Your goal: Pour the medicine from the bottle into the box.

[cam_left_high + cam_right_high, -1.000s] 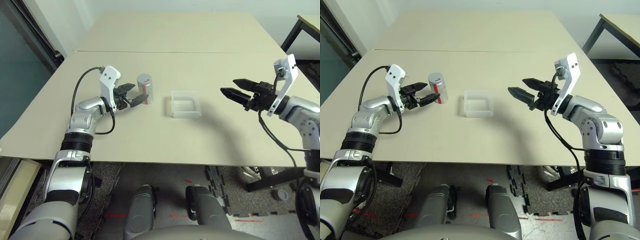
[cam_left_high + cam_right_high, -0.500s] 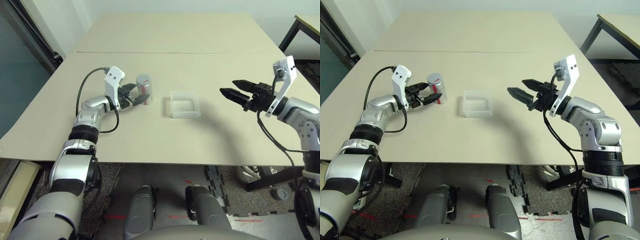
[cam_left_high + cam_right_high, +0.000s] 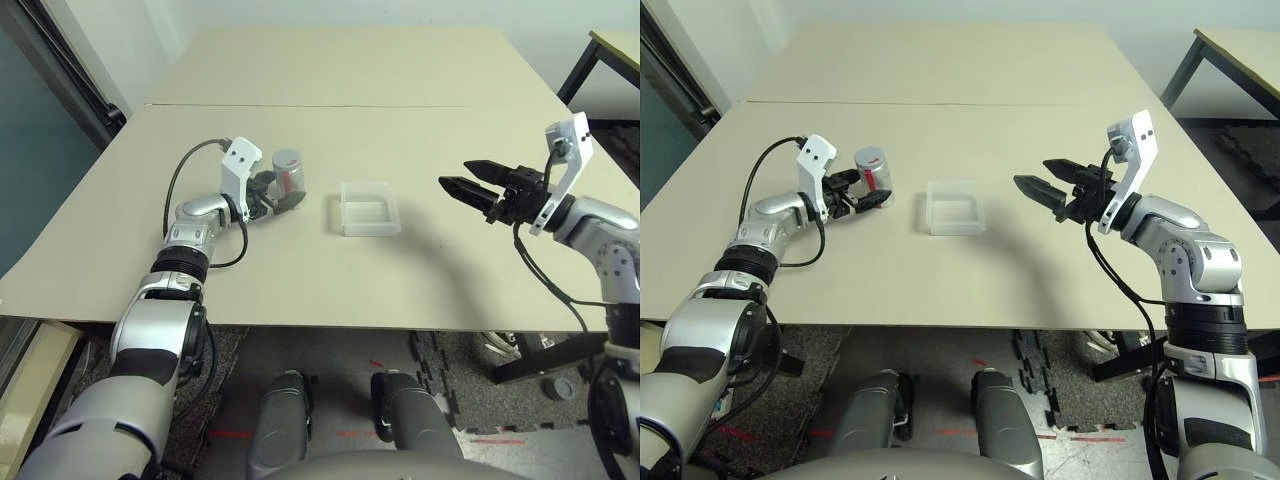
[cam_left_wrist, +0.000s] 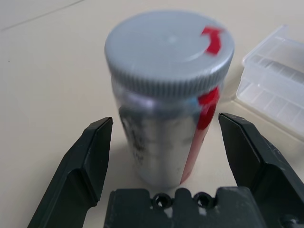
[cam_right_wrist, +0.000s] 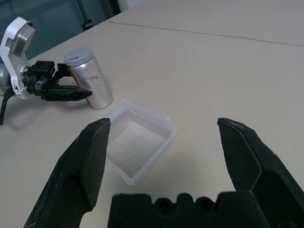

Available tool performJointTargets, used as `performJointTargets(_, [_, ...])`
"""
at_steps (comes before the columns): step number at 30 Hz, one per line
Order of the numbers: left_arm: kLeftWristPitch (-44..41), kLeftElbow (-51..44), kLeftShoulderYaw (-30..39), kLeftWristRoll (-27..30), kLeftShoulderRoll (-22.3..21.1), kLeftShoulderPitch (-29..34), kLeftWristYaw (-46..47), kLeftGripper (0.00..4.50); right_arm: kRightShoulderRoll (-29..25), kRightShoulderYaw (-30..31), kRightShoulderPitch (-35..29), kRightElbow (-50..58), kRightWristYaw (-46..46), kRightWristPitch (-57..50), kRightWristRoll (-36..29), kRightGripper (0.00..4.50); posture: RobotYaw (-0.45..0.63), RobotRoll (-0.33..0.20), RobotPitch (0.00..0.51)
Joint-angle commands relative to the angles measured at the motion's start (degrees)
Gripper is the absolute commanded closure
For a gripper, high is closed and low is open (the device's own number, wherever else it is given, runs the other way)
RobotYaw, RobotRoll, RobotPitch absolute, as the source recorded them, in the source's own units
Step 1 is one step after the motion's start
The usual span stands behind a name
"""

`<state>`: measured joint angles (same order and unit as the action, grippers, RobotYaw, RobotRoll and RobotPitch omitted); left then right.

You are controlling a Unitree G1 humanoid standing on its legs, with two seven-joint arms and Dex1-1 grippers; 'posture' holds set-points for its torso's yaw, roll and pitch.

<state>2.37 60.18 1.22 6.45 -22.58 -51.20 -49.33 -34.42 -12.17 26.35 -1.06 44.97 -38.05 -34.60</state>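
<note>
A lab or office: plain beige tables (image 3: 400, 270), foam floor mats (image 3: 450, 370).

Even bright light, soft shadows

Beige desk (image 3: 330, 270), with a seam (image 3: 350, 104) running across its far part. Second desk (image 3: 618, 45) with black legs at far right. Dark foam mats (image 3: 455, 375) on the floor under the desk edge, red tape marks (image 3: 230, 433) on them. Dark glass panel (image 3: 35, 170) at left.
</note>
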Motion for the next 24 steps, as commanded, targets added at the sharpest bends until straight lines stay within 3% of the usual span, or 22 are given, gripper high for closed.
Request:
performJointTargets(1, [0.85, 2.26, -0.23, -1.28, 0.47, -0.76, 0.31, 0.04, -0.16, -0.61, -0.65, 1.28, 0.17, -0.33, -0.74, 0.0, -0.06, 0.0, 0.091])
performJointTargets(24, [2.28, 7.33, 0.5, -2.25, 2.14, -4.24, 3.08, 0.04, -1.6, 0.73, -2.75, 4.98, 3.31, -3.75, -1.42, 0.0, -0.07, 0.0, 0.098])
